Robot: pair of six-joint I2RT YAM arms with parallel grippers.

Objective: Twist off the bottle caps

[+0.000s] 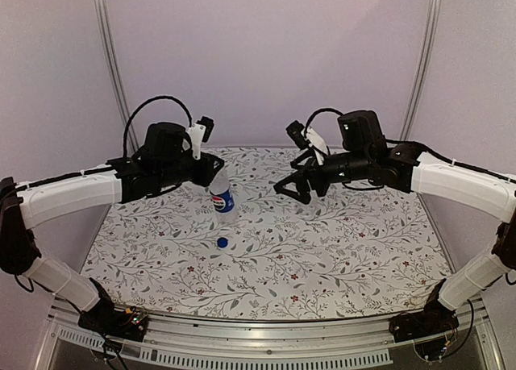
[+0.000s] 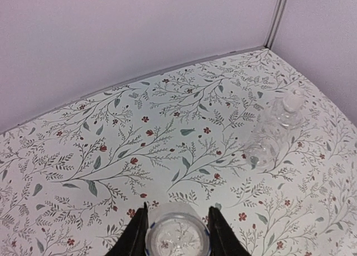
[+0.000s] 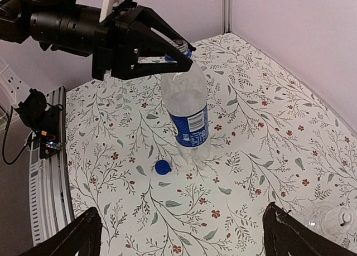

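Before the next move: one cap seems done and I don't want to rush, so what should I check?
1. Blue cap off the Pepsi bottle, lying on the table: ok.
2. Left gripper shut on that bottle's neck: ok.
3. Right gripper open and empty: ok.
4. White cap off the plain bottle: not ok, it is on.
5. Plain bottle standing upright: cannot tell.

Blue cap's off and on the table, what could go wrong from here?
The open Pepsi bottle is held at its neck by the left gripper; released carelessly, it may topple. The loose blue cap beside its base could be knocked away. The plain bottle, white cap still on, sits near the right gripper and might get bumped.
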